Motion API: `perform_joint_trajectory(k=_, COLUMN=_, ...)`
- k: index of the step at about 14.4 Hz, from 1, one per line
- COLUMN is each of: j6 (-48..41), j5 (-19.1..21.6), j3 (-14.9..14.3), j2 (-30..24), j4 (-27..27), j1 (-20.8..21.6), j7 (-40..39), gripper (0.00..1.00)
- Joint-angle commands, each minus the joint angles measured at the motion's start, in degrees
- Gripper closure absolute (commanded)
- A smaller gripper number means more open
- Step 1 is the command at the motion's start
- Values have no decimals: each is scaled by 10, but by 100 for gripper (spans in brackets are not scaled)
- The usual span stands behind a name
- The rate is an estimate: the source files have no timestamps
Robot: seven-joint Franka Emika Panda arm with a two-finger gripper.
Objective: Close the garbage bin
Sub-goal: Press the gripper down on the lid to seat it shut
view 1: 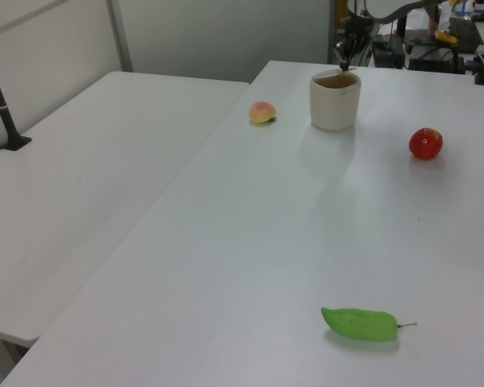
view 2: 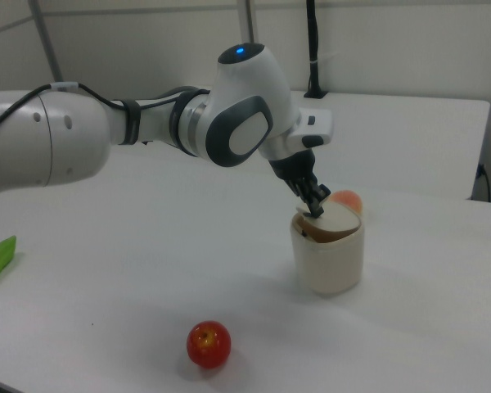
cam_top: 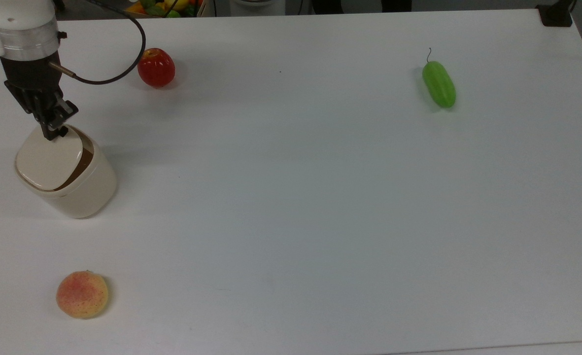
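One gripper (cam_top: 53,132) is in the scene, tip down on the free edge of the lid (cam_top: 49,158) of the bin (cam_top: 74,190). The jaws appear drawn close together with nothing between them; the tip presses on the lid from above rather than clamping it.

The lid is nearly flat but not seated: in the top view a brown gap (cam_top: 81,165) shows along its 3 o'clock side, and in the right view the lid (view 2: 337,218) tilts, higher on the side at the gripper. In the left view the gripper (view 1: 344,56) stands at the 12 o'clock edge of the bin (view 1: 335,101).

The bin stands upright on the white table (cam_top: 320,197), at 9 o'clock in the top view, near the table's edge.

- Apple (cam_top: 156,67): at 1 o'clock from the bin, apart from it.
- Peach (cam_top: 82,294): at 6 o'clock from the bin, well apart.
- Cucumber (cam_top: 438,84): at 2 o'clock across the table, far from the bin.

A black cable (cam_top: 118,59) loops from the wrist toward the apple.
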Motion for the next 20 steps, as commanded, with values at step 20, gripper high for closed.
perform_joint_trajectory(k=20, j6=-3, j5=-8, j3=-1, j2=23, j4=-18, j1=9, j7=12, gripper=100)
